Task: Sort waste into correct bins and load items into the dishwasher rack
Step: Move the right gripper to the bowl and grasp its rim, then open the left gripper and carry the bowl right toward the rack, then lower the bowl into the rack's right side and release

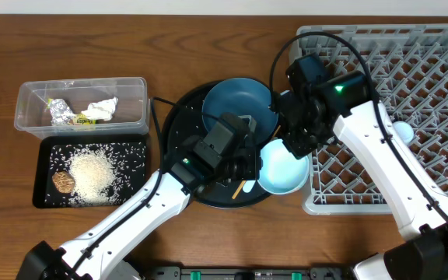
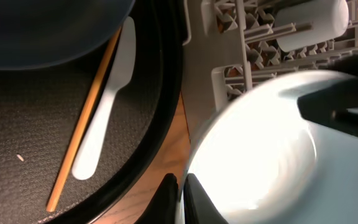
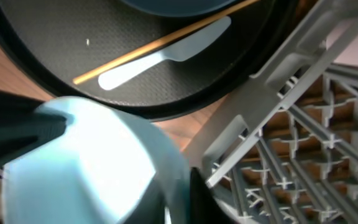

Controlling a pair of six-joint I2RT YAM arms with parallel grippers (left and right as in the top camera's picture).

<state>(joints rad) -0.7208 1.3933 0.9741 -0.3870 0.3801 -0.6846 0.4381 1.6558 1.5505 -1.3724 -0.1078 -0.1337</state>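
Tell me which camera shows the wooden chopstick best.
Left wrist: the chopstick runs nearly full length, sharp, beside the white knife on the round black tray. Right wrist shows it too, smaller. Overhead shows only a short tip; the left arm covers the rest.

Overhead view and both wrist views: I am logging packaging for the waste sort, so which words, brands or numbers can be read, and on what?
None can be read.
Snack wrapper in the clear tub: yellow and dark print, too small to read.
Pale bowl, white knife, chopstick, dishwasher rack: no lettering shows.
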